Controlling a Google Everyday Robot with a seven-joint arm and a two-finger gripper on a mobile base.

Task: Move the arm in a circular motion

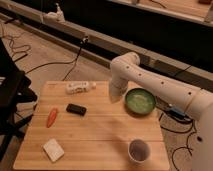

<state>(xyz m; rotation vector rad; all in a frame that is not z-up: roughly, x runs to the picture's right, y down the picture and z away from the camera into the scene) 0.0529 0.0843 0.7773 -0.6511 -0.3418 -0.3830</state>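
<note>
I can't make out the gripper (117,96) clearly: it sits at the low end of the arm (150,80), well above the wooden table (100,135) near its back edge, and I cannot tell what state it is in or whether it has hold of anything. From there I follow the arm up to a bulbous white elbow and then out to my right, where its thick dotted tube runs off toward the frame's right side. Just beside the gripper, to the right, I see a green bowl (140,101). To its left lies a white bottle (80,87) on its side, and nearer me a small black block (76,109) and a carrot (52,117). At the front edge I have a white sponge (53,150) and a paper cup (138,150).
</note>
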